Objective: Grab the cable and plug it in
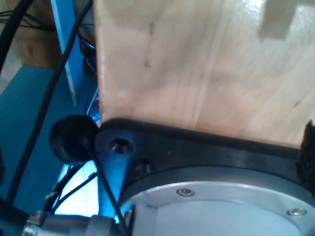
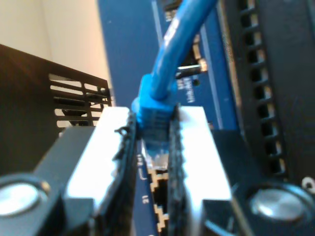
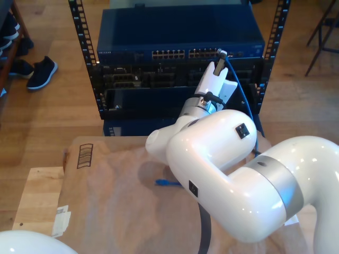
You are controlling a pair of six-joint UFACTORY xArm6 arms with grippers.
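My second gripper has the cable clamped by its plug between the fingers, right at the switch ports; grabbing looks done, insertion unconfirmed. My first gripper's fingers: cannot tell

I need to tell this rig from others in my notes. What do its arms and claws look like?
The arm is glossy white and rounded, with a grey band at one joint and small dark square marks on its shell. My second claw has white blocky fingers with black ridged inner pads. My first claw's mount is black, on a silver bolted flange.
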